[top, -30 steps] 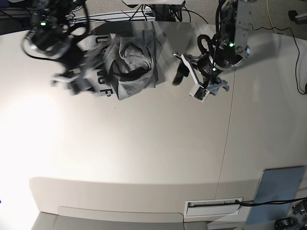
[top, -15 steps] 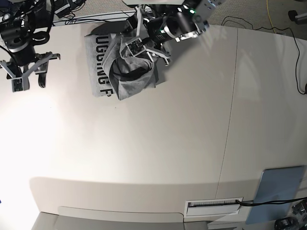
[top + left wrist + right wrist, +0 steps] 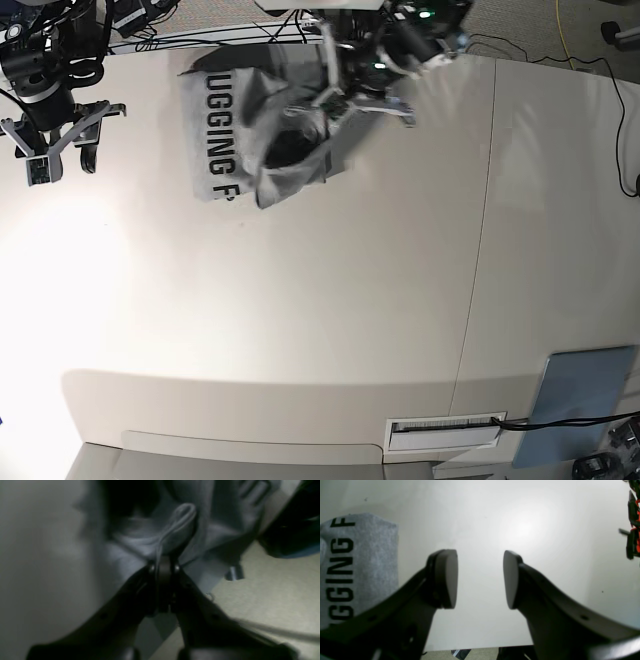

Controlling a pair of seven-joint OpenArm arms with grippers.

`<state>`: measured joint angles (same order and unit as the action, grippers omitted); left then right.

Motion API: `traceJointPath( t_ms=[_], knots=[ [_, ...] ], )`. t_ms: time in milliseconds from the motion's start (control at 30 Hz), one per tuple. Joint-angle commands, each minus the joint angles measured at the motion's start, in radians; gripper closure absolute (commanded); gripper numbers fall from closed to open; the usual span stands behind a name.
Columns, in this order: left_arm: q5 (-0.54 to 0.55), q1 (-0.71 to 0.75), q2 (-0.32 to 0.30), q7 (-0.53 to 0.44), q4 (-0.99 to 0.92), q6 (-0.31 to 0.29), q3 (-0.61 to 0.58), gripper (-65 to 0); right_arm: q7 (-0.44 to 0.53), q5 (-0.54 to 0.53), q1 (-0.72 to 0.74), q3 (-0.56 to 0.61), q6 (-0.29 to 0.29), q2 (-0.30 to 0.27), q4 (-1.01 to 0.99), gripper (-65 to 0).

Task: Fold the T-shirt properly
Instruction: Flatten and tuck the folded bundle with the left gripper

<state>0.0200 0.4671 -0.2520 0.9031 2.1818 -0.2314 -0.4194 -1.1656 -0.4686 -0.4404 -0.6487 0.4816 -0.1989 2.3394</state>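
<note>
Your heather-grey cotton T-shirt with black block lettering [image 3: 255, 130] lies crumpled at the far edge of the pale surface [image 3: 300, 320], a little left of the middle. Your left tool [image 3: 163, 565] is clenched on a fold of the grey cloth, at the right side of the heap. Your right tool [image 3: 480, 580] hangs released over bare surface, to the left of the shirt and apart from it. The lettered edge runs from far to near and faces this free tool, so I judge it the nearer one for that side.
</note>
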Motion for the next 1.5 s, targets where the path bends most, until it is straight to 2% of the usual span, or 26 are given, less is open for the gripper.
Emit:
traceJointPath(
  t_ms=[0, 133, 200, 300, 400, 467, 667, 733, 833, 933, 1067, 1200, 1267, 1333, 1367, 1467],
  knots=[
    [0.003, 0.013, -0.014, 0.013, 0.023, 0.003, 0.024, 0.0, 0.024, -0.006, 0.000, -0.007, -0.003, -0.012, 0.017, -28.9],
    [0.040, 0.068, -0.069, 0.018, 0.022, -0.017, 0.117, 0.0, 0.026, -0.013, 0.000, -0.005, 0.001, -0.012, 0.017, -28.9],
    [0.076, 0.089, -0.092, 0.018, 0.022, -0.049, 0.152, -3.7, 0.025, -0.013, 0.000, -0.005, 0.000, -0.012, 0.017, -28.9],
    [0.096, 0.089, -0.100, 0.015, 0.022, -0.085, 0.191, -21.5, 0.025, -0.013, 0.000, -0.005, 0.000, -0.012, 0.017, -28.9],
    [0.097, 0.051, -0.100, 0.014, 0.022, -0.080, 0.235, -40.7, 0.025, -0.013, 0.000, -0.005, 0.000, -0.012, 0.017, -28.9],
    [0.102, 0.017, -0.100, 0.014, 0.023, -0.080, 0.271, -44.9, 0.025, -0.013, 0.000, -0.005, 0.000, -0.012, 0.017, -28.9],
    [0.309, -0.084, -0.100, -0.040, 0.023, -0.082, 0.346, -44.9, 0.025, -0.059, 0.000, -0.005, 0.000, -0.011, 0.017, -28.9],
    [0.359, -0.116, -0.099, -0.039, 0.023, -0.101, 0.346, -44.9, 0.026, -0.065, -0.001, -0.005, 0.000, -0.011, 0.017, -28.9],
    [0.369, -0.151, -0.100, -0.033, 0.023, -0.110, 0.346, -44.8, 0.032, -0.063, -0.004, -0.005, 0.000, -0.012, 0.017, -28.9],
    [0.370, -0.170, -0.100, 0.032, 0.023, -0.117, 0.346, -44.8, 0.041, -0.053, -0.019, -0.005, 0.000, -0.011, 0.017, -28.9],
    [0.385, -0.162, -0.100, 0.116, 0.023, -0.177, 0.346, -44.1, 0.044, -0.029, -0.031, -0.005, 0.000, -0.012, 0.017, -28.9],
    [0.480, -0.125, -0.100, 0.160, 0.023, -0.312, 0.346, -39.4, 0.050, -0.028, -0.031, -0.005, 0.000, -0.011, 0.017, -28.9],
    [0.542, -0.105, -0.100, 0.160, 0.022, -0.349, 0.346, -38.6, 0.051, -0.028, -0.031, -0.005, 0.000, -0.011, 0.017, -28.9],
    [0.573, -0.096, -0.100, 0.127, 0.022, -0.348, 0.346, -38.3, 0.052, -0.028, -0.031, -0.005, 0.000, -0.012, 0.017, -28.9],
    [0.570, -0.096, -0.100, 0.101, 0.022, -0.328, 0.346, -38.3, 0.052, -0.028, -0.031, -0.005, 0.000, -0.011, 0.017, -28.9],
    [0.507, -0.102, -0.100, 0.003, 0.021, -0.219, 0.346, -38.3, 0.050, -0.028, -0.031, -0.005, 0.000, -0.012, 0.017, -28.9]
  ],
)
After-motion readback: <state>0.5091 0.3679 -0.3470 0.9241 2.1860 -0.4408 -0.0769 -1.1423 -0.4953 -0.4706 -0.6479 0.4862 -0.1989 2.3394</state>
